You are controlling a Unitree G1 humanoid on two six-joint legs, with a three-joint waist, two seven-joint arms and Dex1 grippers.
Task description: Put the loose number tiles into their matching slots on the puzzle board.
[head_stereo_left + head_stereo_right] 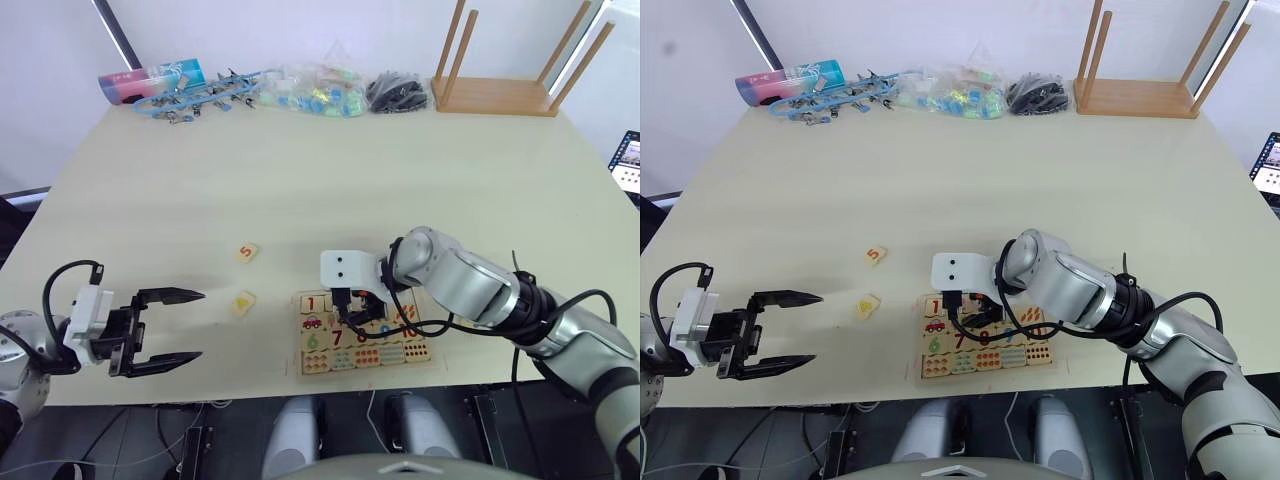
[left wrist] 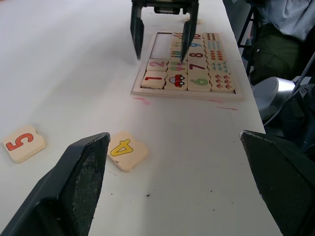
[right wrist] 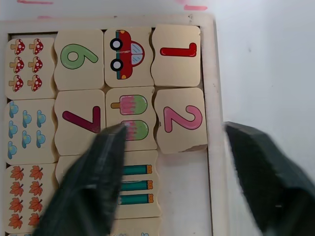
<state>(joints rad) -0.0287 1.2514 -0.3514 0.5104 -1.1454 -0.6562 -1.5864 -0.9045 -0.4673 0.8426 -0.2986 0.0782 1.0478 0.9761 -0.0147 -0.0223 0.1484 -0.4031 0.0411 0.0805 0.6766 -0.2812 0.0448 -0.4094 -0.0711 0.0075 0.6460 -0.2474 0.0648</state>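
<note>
Lower centre, the puzzle board shows tiles 1 and 2 seated (next slot bare). Right gripper hovers above, half open, empty. Left gripper gapes empty near loose tiles 4 and 5.

bright, even room light falls from overhead on the pale table, washing it near white at twelve o'clock. soft short shadows sit under the left gripper. up close, the right gripper fingers blur heavily.
</note>
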